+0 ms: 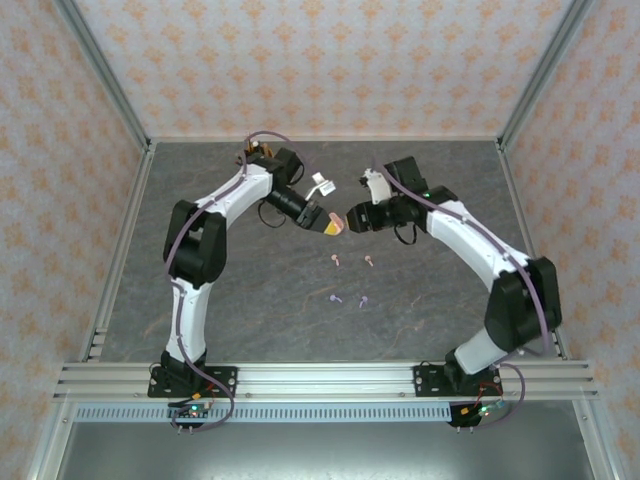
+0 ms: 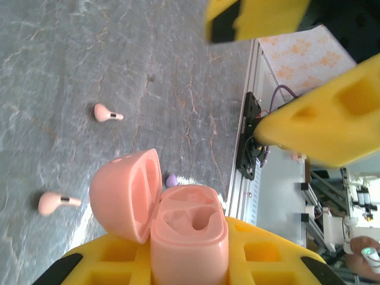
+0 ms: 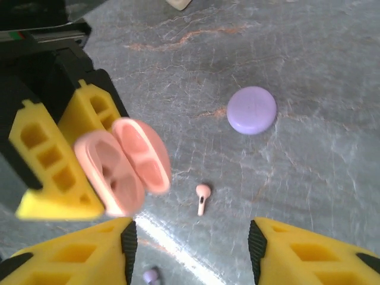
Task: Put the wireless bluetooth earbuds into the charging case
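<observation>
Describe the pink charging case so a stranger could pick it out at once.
Above the middle of the grey table, look in the left claw. The pink charging case is clamped there, lid hinged open; the lilac disc lies flat on the table.

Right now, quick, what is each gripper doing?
Left gripper: closed on the pink charging case, whose lid is open.
Right gripper: open, holding nothing.
</observation>
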